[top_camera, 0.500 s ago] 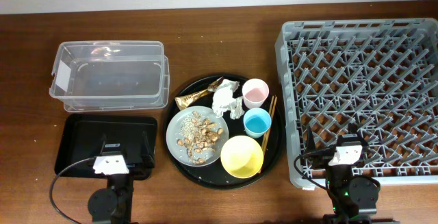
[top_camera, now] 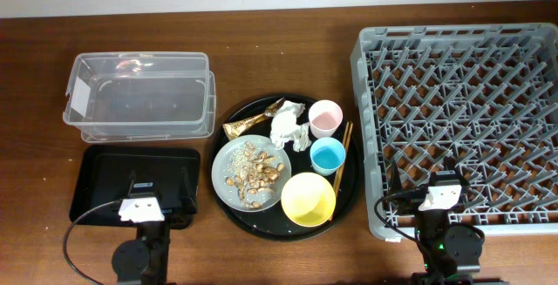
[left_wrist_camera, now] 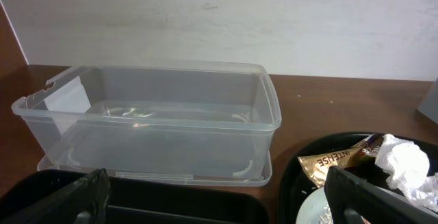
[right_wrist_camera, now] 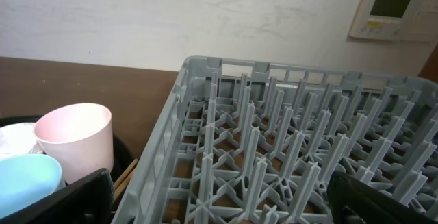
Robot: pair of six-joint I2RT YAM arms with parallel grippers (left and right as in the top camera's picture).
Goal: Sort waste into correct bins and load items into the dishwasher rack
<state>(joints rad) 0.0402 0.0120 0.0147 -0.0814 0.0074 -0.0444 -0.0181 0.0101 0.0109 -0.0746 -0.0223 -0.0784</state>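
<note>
On a large round black tray lie a pale grey-green plate with beige food scraps, a yellow bowl, a blue cup, a pink cup, chopsticks, white tissue and a gold wrapper. The clear box and black rectangular tray are on the left. The grey rack is on the right. My left gripper is open over the black tray. My right gripper is open over the rack's front edge.
The wrapper and tissue show in the left wrist view to the right of the clear box. The pink cup and blue cup show in the right wrist view. A wall runs along the table's back.
</note>
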